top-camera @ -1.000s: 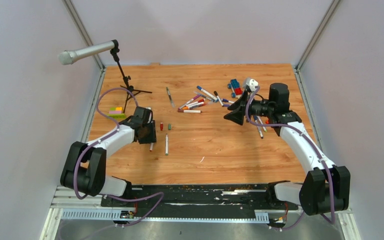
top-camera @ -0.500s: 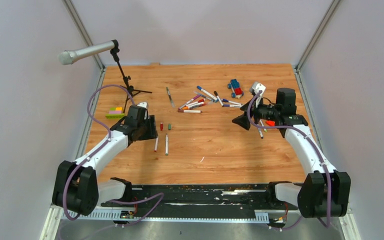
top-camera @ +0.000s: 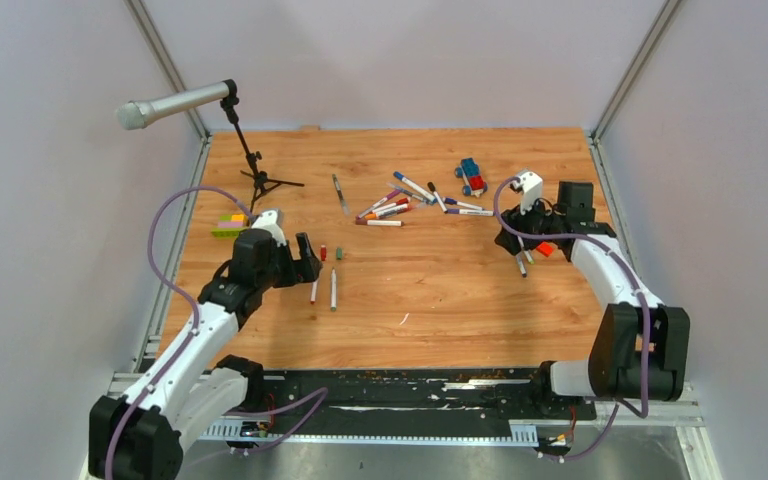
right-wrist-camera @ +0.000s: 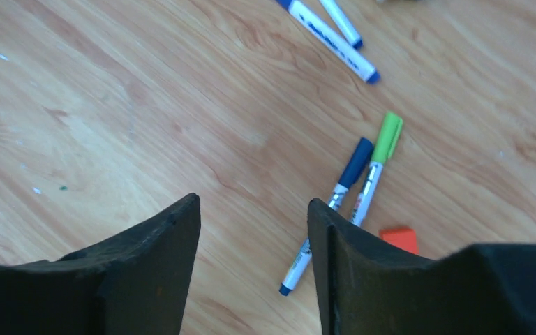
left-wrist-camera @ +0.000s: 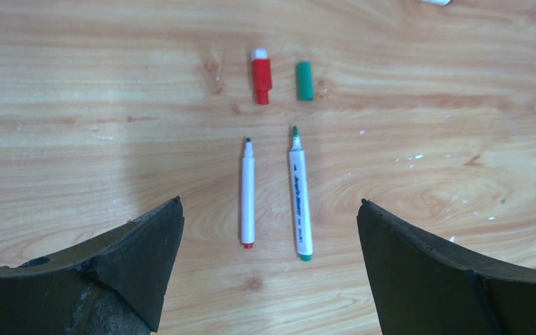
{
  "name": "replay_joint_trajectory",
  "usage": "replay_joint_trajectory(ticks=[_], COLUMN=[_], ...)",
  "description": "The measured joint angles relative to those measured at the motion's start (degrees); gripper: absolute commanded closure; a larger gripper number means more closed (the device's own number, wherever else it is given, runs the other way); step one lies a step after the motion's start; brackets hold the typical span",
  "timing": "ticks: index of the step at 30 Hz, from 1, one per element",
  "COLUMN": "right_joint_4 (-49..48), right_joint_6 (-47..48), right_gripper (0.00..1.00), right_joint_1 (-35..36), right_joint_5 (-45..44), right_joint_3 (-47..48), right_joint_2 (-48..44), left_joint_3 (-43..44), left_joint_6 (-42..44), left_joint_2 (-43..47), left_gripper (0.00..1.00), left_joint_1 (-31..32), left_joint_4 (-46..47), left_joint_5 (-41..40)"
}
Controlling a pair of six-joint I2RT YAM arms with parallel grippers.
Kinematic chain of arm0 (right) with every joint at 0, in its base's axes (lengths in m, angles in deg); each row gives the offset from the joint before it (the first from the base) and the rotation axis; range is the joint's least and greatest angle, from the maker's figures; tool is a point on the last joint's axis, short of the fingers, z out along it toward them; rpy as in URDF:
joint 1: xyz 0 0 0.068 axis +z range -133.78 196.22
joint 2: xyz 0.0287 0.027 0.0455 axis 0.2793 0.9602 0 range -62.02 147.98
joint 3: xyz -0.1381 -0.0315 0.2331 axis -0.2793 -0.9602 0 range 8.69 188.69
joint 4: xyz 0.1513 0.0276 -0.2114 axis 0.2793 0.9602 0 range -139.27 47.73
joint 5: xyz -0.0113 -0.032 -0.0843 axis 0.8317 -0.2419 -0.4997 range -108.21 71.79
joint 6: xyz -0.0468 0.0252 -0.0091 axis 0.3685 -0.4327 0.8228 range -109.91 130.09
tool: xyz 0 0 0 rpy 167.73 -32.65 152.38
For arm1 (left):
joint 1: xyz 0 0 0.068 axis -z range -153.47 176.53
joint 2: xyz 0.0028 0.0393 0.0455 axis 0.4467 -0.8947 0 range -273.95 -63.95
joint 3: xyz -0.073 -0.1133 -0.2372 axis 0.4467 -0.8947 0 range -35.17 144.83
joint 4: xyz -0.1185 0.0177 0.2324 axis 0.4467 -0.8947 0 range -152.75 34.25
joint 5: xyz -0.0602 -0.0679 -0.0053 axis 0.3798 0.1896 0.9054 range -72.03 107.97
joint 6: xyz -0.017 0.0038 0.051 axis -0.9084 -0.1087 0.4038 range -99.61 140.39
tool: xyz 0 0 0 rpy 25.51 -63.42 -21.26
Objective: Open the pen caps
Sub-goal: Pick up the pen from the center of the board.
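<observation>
A wooden table [top-camera: 430, 310] is showing from above, with two robot arms reaching in from its near edge. The left gripper [left-wrist-camera: 269, 204] is hovering over the left-centre of the table, its jaws standing wide apart and holding nothing. Its dark fingers [left-wrist-camera: 136, 255] are framing two uncapped pens lying side by side on the wood. The red pen [left-wrist-camera: 248, 195], white-barrelled with a red end, is lying just left of the green pen [left-wrist-camera: 300, 199], and both tips are pointing away from the arm. Just beyond those tips a red cap [left-wrist-camera: 261, 75] and a green cap [left-wrist-camera: 304, 80] are lying near each other, apart from the pens. The right gripper [right-wrist-camera: 253, 202] is pointing down at the right side of the table, its jaws standing partly apart with only wood and the end of a pen showing between them. Beside one of its fingers a blue-capped pen [right-wrist-camera: 352, 171] and a lime-capped pen [right-wrist-camera: 384, 146] are lying close together, caps on; the finger is hiding part of the blue-capped one, so whether it is touching that pen cannot be told. An orange block [right-wrist-camera: 399, 239] is sitting just beside them. Farther back, at the table's centre, a loose pile of pens [top-camera: 388, 208] is lying, with a toy car [top-camera: 472, 177] to its right. A brick bar [top-camera: 228, 228] is lying near the left edge, and a microphone [top-camera: 175, 103] is standing on a stand at the far left corner.
</observation>
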Motion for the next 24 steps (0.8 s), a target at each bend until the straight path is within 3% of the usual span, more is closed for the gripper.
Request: replay_joint_trajectory(ticks=[3, 10, 24], right_joint_4=[1.1, 2.1, 3.0], right_joint_6=[0.4, 0.3, -1.0], right_gripper=[0.54, 0.55, 0.59], right_joint_1=[0.0, 0.0, 0.0], right_joint_5=[-4.6, -13.7, -19.9], right_joint_3=[0.8, 3.9, 5.4], right_joint_2=[4.0, 11.6, 17.4], left_joint_3=[-0.9, -3.8, -6.0], left_joint_6=[-1.0, -2.0, -3.2], left_joint_2=[4.3, 5.7, 3.8], left_gripper=[0.00, 0.00, 0.00], left_joint_1=[-0.6, -0.7, -0.7], left_joint_4=[1.0, 1.1, 0.8], left_joint_5=[0.8, 0.6, -2.4])
